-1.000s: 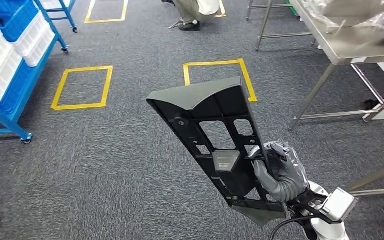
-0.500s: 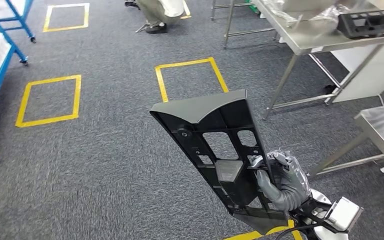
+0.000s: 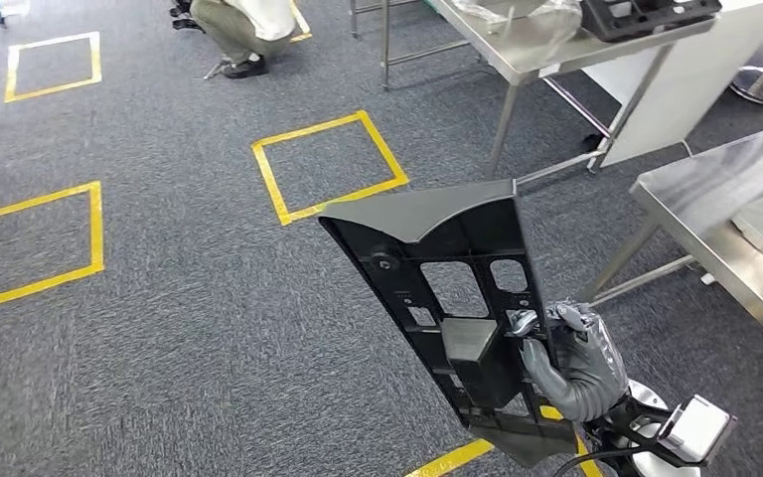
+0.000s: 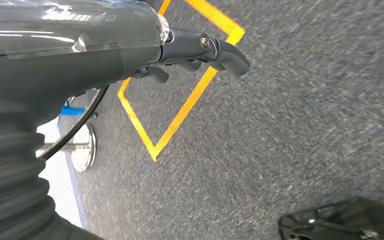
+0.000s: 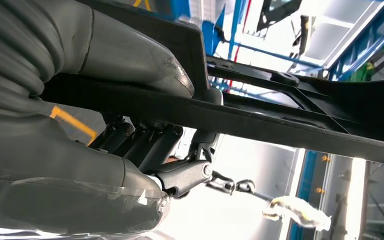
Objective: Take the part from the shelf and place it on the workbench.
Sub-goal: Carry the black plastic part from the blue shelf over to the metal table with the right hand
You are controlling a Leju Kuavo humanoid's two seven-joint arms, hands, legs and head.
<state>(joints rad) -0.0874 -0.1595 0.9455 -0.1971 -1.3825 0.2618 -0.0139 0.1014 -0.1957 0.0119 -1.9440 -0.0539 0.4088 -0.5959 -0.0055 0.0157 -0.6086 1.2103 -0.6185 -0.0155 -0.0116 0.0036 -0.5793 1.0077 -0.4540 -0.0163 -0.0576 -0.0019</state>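
The part (image 3: 447, 288) is a long black plastic panel with cut-outs and a curved top. My right hand (image 3: 571, 363) grips it by its right edge and holds it upright over the carpet, low in the head view. Close up in the right wrist view, the thumb and fingers of the right hand (image 5: 130, 125) clamp a rib of the part (image 5: 280, 120). The steel workbench (image 3: 715, 199) stands to the right of the part. My left hand (image 4: 130, 45) hangs over the floor and holds nothing, its fingers loosely extended.
A second steel table (image 3: 517, 45) at the back carries plastic wrap and another black part (image 3: 646, 15). A person (image 3: 243, 30) crouches on the carpet at the far side. Yellow tape squares (image 3: 328, 164) mark the grey floor.
The camera has swung to the right: the blue shelf has slid out on the left and the steel workbench has come in on the right. My right hand keeps its grip on the part.
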